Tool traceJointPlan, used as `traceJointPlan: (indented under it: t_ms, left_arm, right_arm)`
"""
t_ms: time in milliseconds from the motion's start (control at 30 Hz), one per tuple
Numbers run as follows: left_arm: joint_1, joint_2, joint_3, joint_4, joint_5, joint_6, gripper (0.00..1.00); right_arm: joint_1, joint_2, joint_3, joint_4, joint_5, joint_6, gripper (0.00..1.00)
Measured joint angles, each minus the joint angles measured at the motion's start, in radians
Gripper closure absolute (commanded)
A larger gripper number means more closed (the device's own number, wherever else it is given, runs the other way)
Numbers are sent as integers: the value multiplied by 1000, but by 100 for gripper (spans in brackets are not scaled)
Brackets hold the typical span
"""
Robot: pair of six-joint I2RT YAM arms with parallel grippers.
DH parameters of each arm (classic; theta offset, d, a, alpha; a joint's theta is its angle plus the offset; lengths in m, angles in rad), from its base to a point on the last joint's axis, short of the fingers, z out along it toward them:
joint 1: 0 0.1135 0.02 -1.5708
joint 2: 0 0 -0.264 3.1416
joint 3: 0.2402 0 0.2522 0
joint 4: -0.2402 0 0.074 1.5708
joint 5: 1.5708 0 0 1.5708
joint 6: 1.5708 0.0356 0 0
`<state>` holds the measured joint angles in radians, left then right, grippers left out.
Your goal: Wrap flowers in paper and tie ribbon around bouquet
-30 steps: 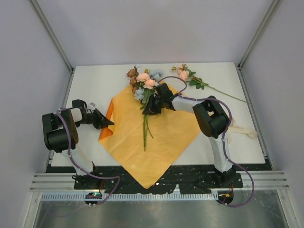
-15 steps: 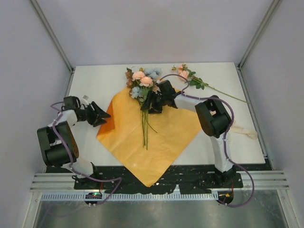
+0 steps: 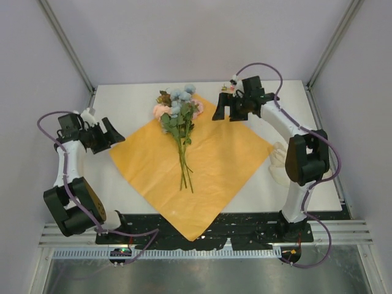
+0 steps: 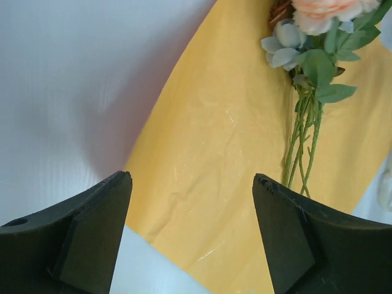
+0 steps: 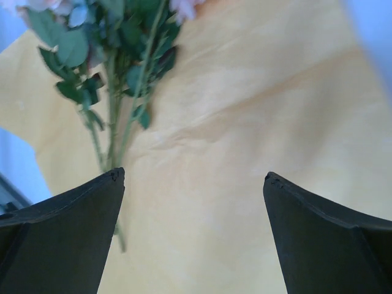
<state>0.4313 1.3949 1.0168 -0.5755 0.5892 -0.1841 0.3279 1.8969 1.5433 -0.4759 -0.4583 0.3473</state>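
White tabletop (image 3: 122, 101); diamond-laid crinkly orange paper (image 3: 226, 153), thin-stemmed flowers (image 3: 179, 116) atop.

A white table (image 3: 122, 104) carries an orange paper (image 3: 214, 159), spread flat between the left gripper (image 3: 116, 133) and the right gripper (image 3: 225, 115). The paper's near corner overhangs the table's edge. A cream ribbon (image 3: 277, 160) lies nearer the bases than the right gripper, by that arm's elbow.
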Motion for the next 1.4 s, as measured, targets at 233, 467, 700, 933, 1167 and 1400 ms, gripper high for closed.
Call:
traceJointPlan:
  t_ms: [233,467,700,933,1167,1400]
  left_arm:
    - [-127,-95,48,-10,-46,130,14]
    - [-253,-126,93,-29,-69,232,14]
    - [-301,-165,111,-41,-62,275,15]
    - [-303,-167,139,-103,-85,305,15]
    - [-271,-153,167,-129,-80,278,16]
    - [-209,-82,216,-114,-22,172,16]
  right_arm:
    - [-213,12,176,-170,159,-547,3]
    - [-358,219,378,-209,311,-922,10]
    - [-407,511,605,-272,328,-1065,20]
    - [-395,586,701,-316,304,-1128,65]
    - [-395,623,746,-378,296,-1164,95]
    - [-431,601,746,-449,235,-1138,94]
